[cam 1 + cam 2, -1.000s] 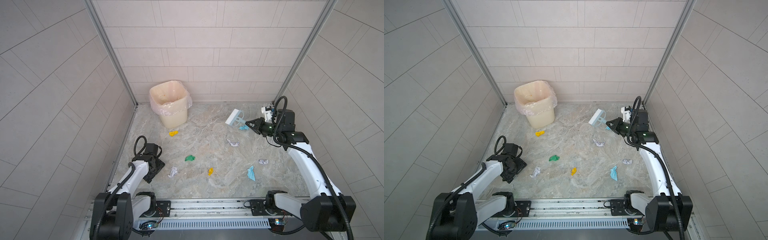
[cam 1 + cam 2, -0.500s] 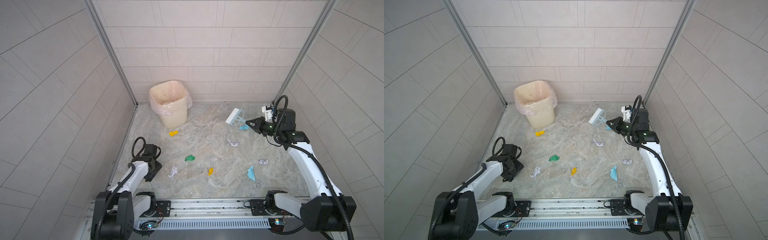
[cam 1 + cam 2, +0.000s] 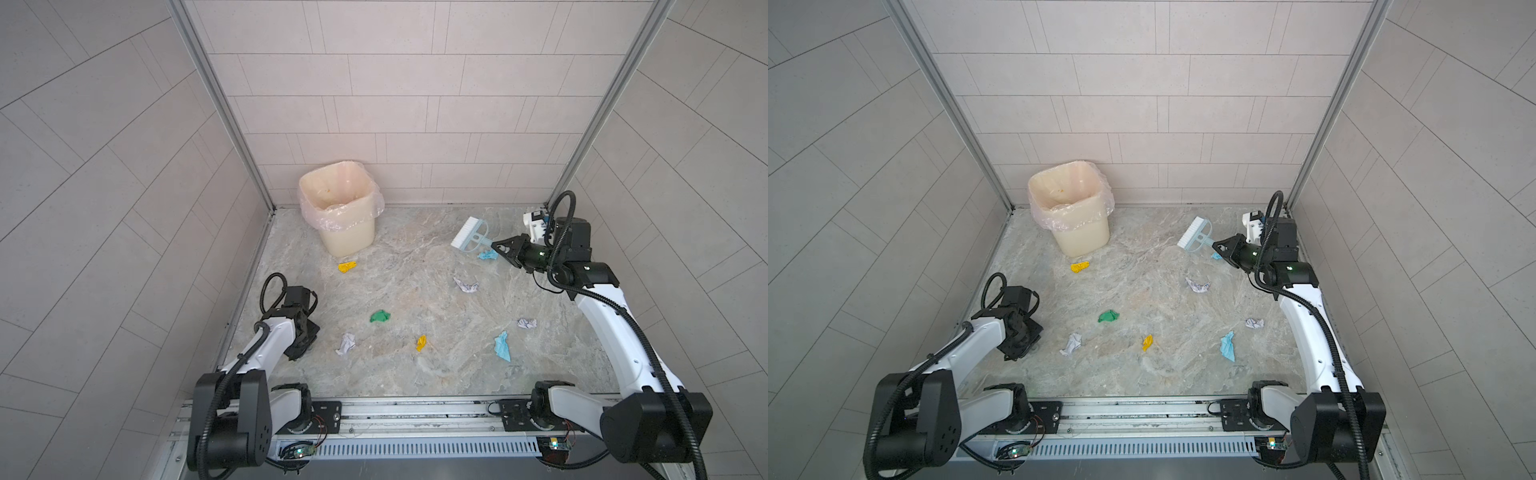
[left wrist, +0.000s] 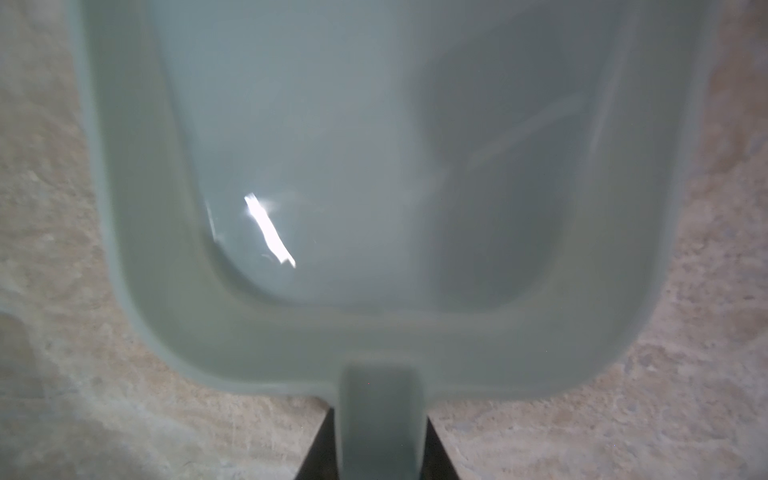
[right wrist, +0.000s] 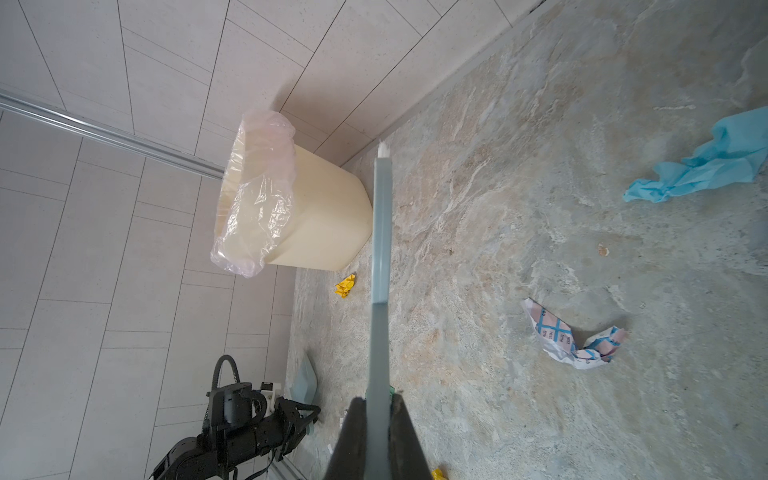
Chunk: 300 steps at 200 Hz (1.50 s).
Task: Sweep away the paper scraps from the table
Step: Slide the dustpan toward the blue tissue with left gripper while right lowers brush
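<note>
Eight paper scraps (image 3: 1108, 316) lie loose on the marbled table (image 3: 415, 374) in both top views. Nearest the front rail, roughly in a row, are a white wad (image 3: 345, 343), a yellow wad (image 3: 421, 343) and a light blue piece (image 3: 502, 346). Just behind them come a scribbled white wad (image 3: 526, 323) toward the right and a green wad (image 3: 380, 316) near the middle.

On the near left, the left hand (image 4: 380, 453) is low over the table. Its dark fingers (image 4: 322, 453) are closed against both sides of the handle of a pale blue dustpan (image 4: 332, 166), which lies flat (the top views hide it under the wrist).

Farther back sit a printed white-and-blue scrap (image 3: 466, 285) and a second yellow wad (image 3: 347, 267). That yellow wad is just in front of the cream bin (image 3: 345, 237), which has a plastic liner and stands at the back wall.

At the far right, the right hand (image 3: 496, 246) is clenched on the handle of the white-bristled brush (image 3: 467, 235). The brush head is on the bin's side of the hand. A light blue scrap (image 3: 487, 254) lies close under the handle, as seen from above.
</note>
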Motion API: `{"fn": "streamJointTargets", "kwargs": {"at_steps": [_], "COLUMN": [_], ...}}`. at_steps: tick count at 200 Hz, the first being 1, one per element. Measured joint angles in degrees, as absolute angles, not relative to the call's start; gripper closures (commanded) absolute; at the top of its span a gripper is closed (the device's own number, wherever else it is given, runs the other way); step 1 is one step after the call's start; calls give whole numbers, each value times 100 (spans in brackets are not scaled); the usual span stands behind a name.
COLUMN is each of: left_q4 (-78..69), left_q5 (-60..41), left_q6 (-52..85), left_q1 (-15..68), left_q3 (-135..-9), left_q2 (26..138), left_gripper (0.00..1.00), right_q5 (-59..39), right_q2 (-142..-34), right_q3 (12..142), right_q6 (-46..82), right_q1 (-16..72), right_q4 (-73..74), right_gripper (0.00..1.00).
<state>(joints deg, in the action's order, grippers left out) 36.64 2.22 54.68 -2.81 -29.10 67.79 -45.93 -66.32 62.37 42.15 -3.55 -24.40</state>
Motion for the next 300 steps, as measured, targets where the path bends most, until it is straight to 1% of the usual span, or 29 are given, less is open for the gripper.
{"fn": "streamJointTargets", "kwargs": {"at_steps": [25, 69, 93, 122, 158, 207, 263, 300], "left_q4": [3662, 3726, 3962, 4322, 4759, 5468, 5833, 5905], "left_q5": [200, 113, 58, 99, 196, 346, 193, -64], "left_q6": [5448, 5433, 5334, 5199, 5043, 4471, 3465, 2552], "left_q1": [-294, -298, -294, -97, 611, 1828, 3616, 4571], "left_q3": [-2926, -2923, -3024, -3505, -4132, -4974, -5717, -6512], "left_q2": [6790, 6687, 6475, 6311, 6208, 6355, 7065, 7994], "left_gripper": [100, 100, 100, 100, 100, 100, 100, 100], "right_q5": [-4578, -4515, -4346, -4066, -3750, -3201, -2364, -1719], "right_q2": [-6632, -6637, -6733, -6831, -6845, -6971, -7052, -7113], "right_q3": [6237, 6248, 6488, 6860, 6963, 7354, 7784, 7795], "right_q6": [4195, 4077, 3828, 3415, 2965, 2349, 1896, 1852], "right_q1": [-355, -355, -366, -381, -379, -298, 5, 392], "right_q4": [-2488, -2700, -3194, -3889, -4580, -5640, -6646, -7153], "right_gripper": [100, 100, 100, 100, 100, 100, 100, 100]}}
